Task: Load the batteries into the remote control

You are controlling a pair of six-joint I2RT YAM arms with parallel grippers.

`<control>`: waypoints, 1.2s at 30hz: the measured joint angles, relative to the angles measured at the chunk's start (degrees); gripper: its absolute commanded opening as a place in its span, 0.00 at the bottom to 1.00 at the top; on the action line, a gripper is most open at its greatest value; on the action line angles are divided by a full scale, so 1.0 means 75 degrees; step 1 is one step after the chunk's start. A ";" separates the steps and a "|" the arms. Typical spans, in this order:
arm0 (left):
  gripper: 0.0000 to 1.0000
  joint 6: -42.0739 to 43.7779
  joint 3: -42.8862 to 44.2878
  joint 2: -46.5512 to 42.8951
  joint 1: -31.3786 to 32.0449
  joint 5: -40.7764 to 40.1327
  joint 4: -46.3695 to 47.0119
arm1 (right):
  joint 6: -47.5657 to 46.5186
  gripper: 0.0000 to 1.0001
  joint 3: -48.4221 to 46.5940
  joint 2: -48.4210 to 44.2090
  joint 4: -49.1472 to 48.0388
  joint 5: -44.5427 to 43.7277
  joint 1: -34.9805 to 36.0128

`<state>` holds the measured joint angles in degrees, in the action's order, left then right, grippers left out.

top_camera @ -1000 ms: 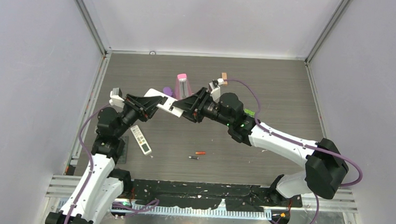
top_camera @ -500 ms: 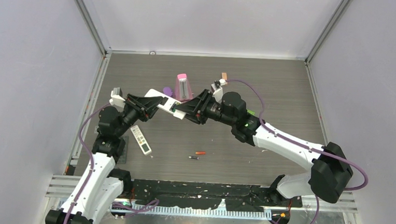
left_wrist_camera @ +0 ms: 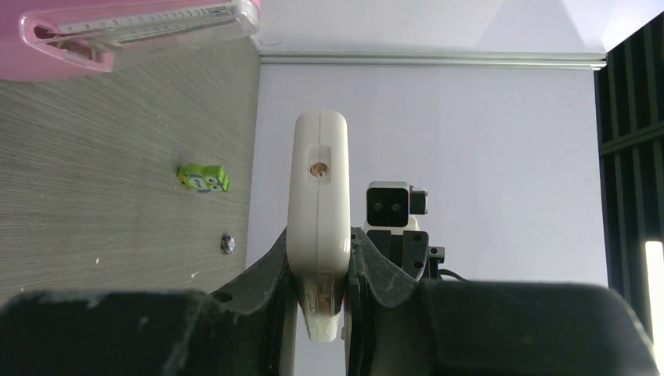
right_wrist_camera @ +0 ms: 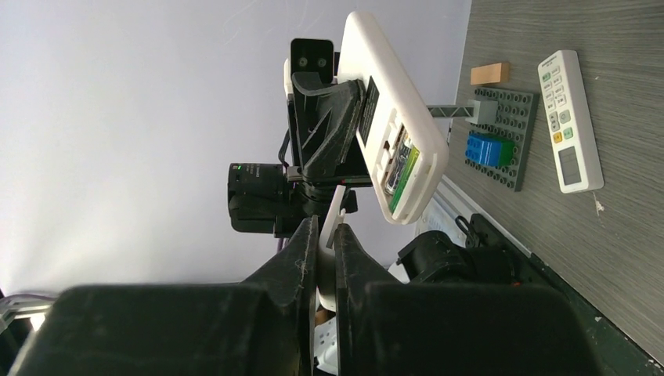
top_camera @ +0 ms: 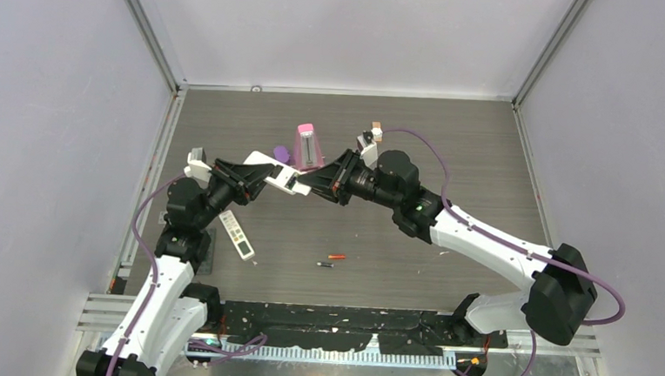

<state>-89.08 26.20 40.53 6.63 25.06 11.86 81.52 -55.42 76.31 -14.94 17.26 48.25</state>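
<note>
With your left gripper [left_wrist_camera: 319, 249] clamped on the raised remote [left_wrist_camera: 319, 172] and your right gripper [right_wrist_camera: 326, 235] pinching the thin white cover [right_wrist_camera: 337, 205] beside its open bay, green battery [right_wrist_camera: 402, 186] inside, two loose batteries [top_camera: 331, 260] down on the table [top_camera: 453, 160], slide that cover flat, never pry.

Overhead; wrist close-ups (shared remote [left_wrist_camera: 318, 196])

A robotics lab test cell is showing here. Plain pale walls [top_camera: 53, 136] are boxing in a grey wood-grain worktop [top_camera: 471, 153], with aluminium rails [top_camera: 151, 33] running up the corners. Two white-and-black robot arms, the left arm [top_camera: 160, 308] and the right arm [top_camera: 491, 246], are standing bolted at its near edge. Purple cables [top_camera: 435, 172] are looping along them, and black tape [top_camera: 338, 319] is covering the front strip.
</note>
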 measured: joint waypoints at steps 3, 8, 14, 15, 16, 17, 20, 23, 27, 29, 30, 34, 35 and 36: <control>0.00 -0.0017 0.0000 -0.0015 0.0000 0.0000 -0.0009 | -0.0052 0.05 -0.0058 0.0003 0.0099 -0.0032 0.0000; 0.00 -0.0146 -0.0087 -0.0085 0.0000 0.0006 0.0050 | -0.0137 0.05 -0.0405 0.0090 0.0256 -0.0160 0.0000; 0.00 -0.0356 -0.0256 -0.0114 0.0000 0.0012 0.0178 | -0.0160 0.05 -0.0606 0.0289 0.0329 -0.0309 0.0003; 0.00 -0.0393 -0.0262 -0.0114 0.0000 0.0017 0.0207 | -0.0160 0.05 -0.0612 0.0332 0.0361 -0.0323 0.0009; 0.00 -0.0437 -0.0265 -0.0114 0.0000 0.0029 0.0239 | -0.0160 0.05 -0.0644 0.0399 0.0420 -0.0350 0.0017; 0.00 -0.0460 -0.0265 -0.0114 0.0000 0.0041 0.0277 | -0.0157 0.05 -0.0667 0.0455 0.0443 -0.0356 0.0023; 0.00 -0.0498 -0.0268 -0.0114 0.0000 0.0073 0.0382 | -0.0157 0.05 -0.0746 0.0635 0.0516 -0.0379 0.0073; 0.00 -0.0510 -0.0268 -0.0114 0.0000 0.0085 0.0452 | -0.0154 0.05 -0.0790 0.0731 0.0554 -0.0379 0.0117; 0.00 -0.0530 -0.0271 -0.0114 0.0000 0.0096 0.0600 | -0.0154 0.05 -0.0863 0.0766 0.0694 -0.0382 0.0163; 0.00 -0.0530 -0.0271 -0.0111 0.0000 0.0099 0.0670 | -0.0154 0.05 -0.0935 0.0801 0.0790 -0.0382 0.0175; 0.00 -0.0530 -0.0274 -0.0108 0.0000 0.0102 0.0702 | -0.0154 0.05 -0.0965 0.0819 0.0825 -0.0385 0.0187; 0.00 -0.0539 -0.0315 -0.0102 0.0000 0.0146 0.0775 | -0.0154 0.05 -0.1105 0.0901 0.0988 -0.0399 0.0204; 0.00 -0.0548 -0.0338 -0.0093 0.0000 0.0146 0.0796 | -0.0154 0.05 -0.1145 0.0930 0.1037 -0.0402 0.0204; 0.00 -0.0557 -0.0347 -0.0087 0.0000 0.0146 0.0807 | -0.0154 0.05 -0.1180 0.0950 0.1090 -0.0405 0.0204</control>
<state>-93.25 23.59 39.88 6.63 26.15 17.91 80.36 -64.27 83.44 -6.76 14.22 49.78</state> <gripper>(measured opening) 0.223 0.133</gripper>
